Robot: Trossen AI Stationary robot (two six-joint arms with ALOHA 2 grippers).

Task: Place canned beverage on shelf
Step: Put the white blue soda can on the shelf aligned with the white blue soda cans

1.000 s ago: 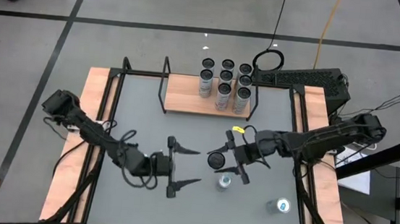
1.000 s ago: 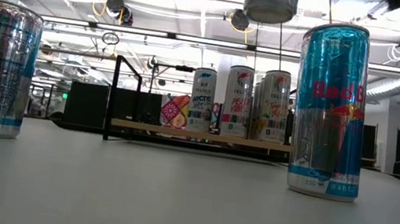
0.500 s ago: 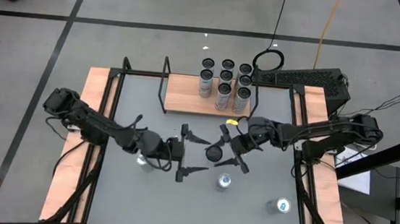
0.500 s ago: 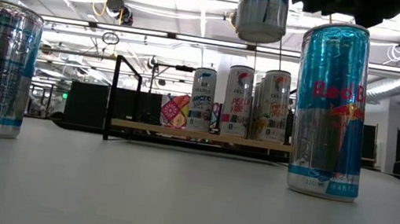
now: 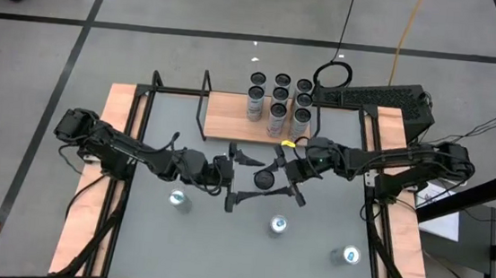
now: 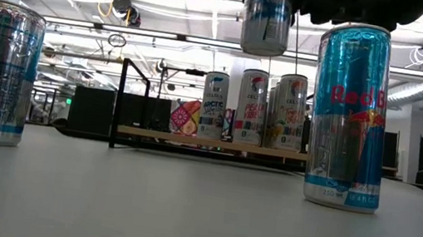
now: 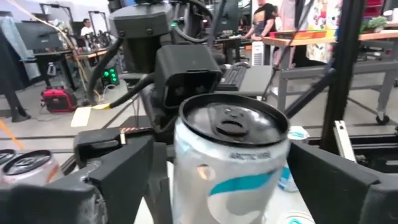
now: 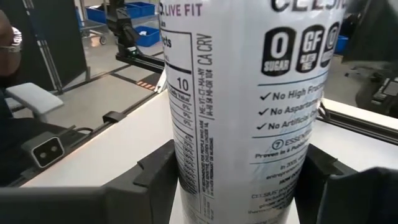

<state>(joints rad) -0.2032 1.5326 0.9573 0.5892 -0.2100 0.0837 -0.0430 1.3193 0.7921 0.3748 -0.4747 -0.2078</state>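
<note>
I've got the can [image 5: 265, 179] upright and lifted, clamped in my right gripper [image 5: 273, 179], just short of the shelf [image 5: 230, 116] front edge and nearer it than my left gripper [image 5: 239, 174], whose fingers spread wide around the can.

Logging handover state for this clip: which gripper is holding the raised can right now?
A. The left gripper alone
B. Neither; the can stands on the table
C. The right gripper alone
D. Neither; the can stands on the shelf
C. The right gripper is clamped on the can, held off the table in the low view, while the left gripper has its fingers spread wide on either side of it, short of the shelf.
</note>
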